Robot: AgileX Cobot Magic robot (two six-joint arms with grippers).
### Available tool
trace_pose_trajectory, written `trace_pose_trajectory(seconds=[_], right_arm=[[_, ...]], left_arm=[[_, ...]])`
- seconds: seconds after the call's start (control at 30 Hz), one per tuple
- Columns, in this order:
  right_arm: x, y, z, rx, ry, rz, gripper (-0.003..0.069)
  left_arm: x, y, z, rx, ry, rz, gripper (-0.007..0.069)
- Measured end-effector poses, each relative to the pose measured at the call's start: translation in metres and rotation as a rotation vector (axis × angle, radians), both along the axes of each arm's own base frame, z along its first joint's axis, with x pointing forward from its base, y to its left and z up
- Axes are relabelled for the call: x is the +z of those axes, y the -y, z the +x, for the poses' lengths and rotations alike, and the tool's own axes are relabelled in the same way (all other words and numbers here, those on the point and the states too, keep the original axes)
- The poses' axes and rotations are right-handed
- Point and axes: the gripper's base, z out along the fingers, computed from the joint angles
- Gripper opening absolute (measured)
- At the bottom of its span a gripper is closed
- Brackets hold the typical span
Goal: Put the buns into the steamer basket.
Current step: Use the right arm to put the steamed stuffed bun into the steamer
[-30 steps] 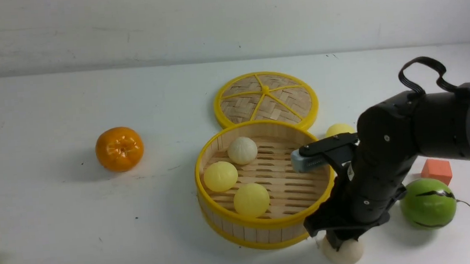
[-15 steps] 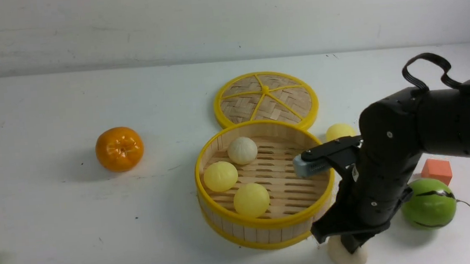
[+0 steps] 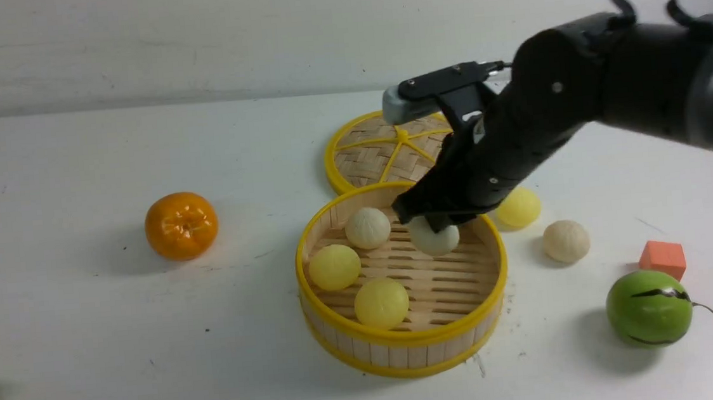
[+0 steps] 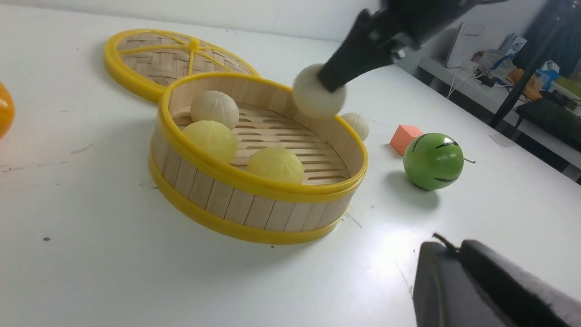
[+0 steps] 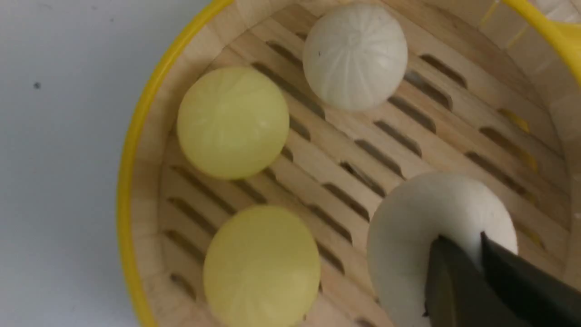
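Right gripper (image 3: 439, 220): pinching one beige bun (image 5: 442, 236) above the steamer basket (image 3: 409, 337); bun probably weighing little, yielding slightly, needing gentle mid-side gripping. Left gripper (image 4: 447, 254): opening unclear.

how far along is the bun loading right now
Half done: two pale yellow buns and one beige-white bun sit in the steamer basket. The right gripper holds another beige-white bun above its slatted floor. Left to load are one yellow bun and one beige-white bun, both on the table beside the basket.
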Motion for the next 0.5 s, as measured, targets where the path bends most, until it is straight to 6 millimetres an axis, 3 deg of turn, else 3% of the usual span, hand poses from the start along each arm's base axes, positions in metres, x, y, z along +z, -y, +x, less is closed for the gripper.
trace_pose_trajectory(seconds=[0.13, 0.27, 0.5], right_arm=[[-0.024, -0.008, 0.024, 0.0, -0.01, -0.033, 0.0018], [-0.032, -0.008, 0.042, -0.025, 0.013, -0.026, 0.0024], [-0.045, -0.002, 0.052, -0.1, -0.011, -0.027, 0.0097]], left_arm=[[0.0, 0.0, 0.0, 0.0, 0.0, 0.0, 0.0039], [0.0, 0.0, 0.0, 0.0, 0.0, 0.0, 0.0039], [0.0, 0.0, 0.0, 0.0, 0.0, 0.0, 0.0047]])
